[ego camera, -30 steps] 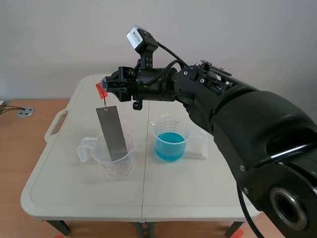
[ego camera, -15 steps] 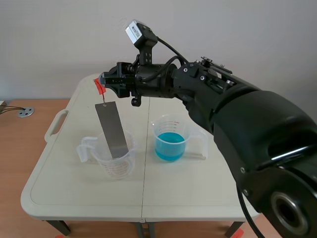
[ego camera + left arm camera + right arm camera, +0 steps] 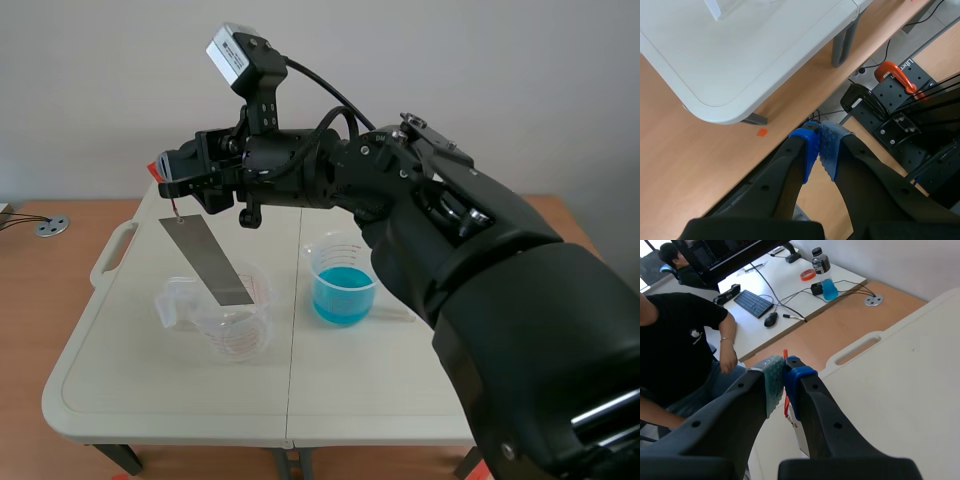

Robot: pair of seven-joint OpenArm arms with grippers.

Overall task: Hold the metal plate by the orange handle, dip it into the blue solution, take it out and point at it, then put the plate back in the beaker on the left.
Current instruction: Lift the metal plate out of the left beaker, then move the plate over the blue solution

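Orange handle pinched between pads of right gripper, high over table near far-left corner. Metal plate hangs from handle, tilted, lower end at mouth of left beaker; blue solution beside it, mid-table. Plate likely thin, stiff, light, free to swing: grip by handle only. Left gripper closed, empty, beyond table edge.

Right arm: comes in from the right, lifted high, stretched far across to the left.
Right gripper: up in the air, points left, fingers pinched tight on the orange handle.
Left gripper: fingers pressed together, pads touching, nothing held between them.
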